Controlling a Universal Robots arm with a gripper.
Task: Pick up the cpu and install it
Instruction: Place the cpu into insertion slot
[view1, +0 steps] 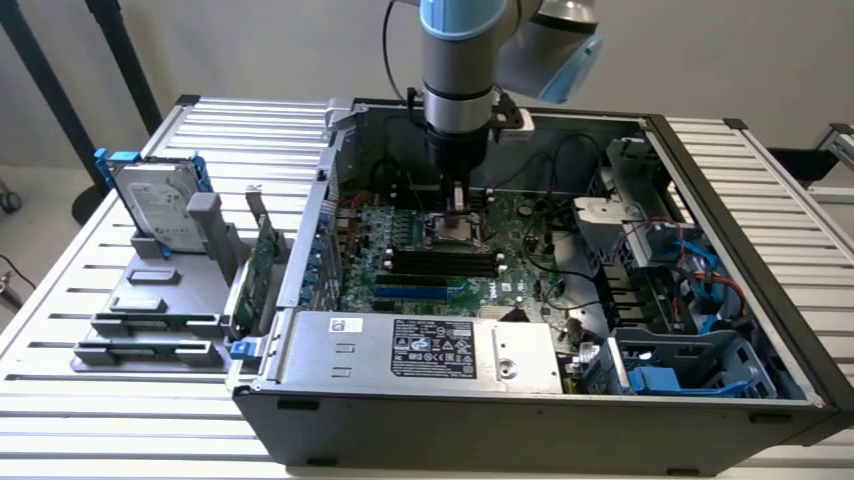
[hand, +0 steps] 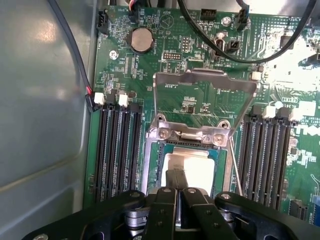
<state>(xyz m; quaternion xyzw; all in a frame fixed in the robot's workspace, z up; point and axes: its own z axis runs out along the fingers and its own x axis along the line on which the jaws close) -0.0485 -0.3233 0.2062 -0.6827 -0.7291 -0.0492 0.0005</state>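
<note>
The cpu (hand: 199, 167), a small square chip with a shiny silver top, lies flat in the motherboard socket (hand: 150, 165). The socket's metal load plate (hand: 205, 97) stands swung up behind it. My gripper (hand: 176, 181) hangs straight over the chip with its two black fingers (hand: 165, 200) pressed together; their tip rests on or just above the chip's top, not around its edges. In the exterior view the arm reaches down into the open computer case, and my gripper (view1: 457, 205) sits over the socket (view1: 455, 235) in the middle of the green motherboard.
Black memory slots (hand: 117, 150) flank the socket on both sides. Black cables (hand: 240, 50) loop over the board. A power supply (view1: 427, 345) fills the case front. Outside the case, at the exterior view's left, a grey rack holds a hard drive (view1: 158, 205) and a green card (view1: 267, 265).
</note>
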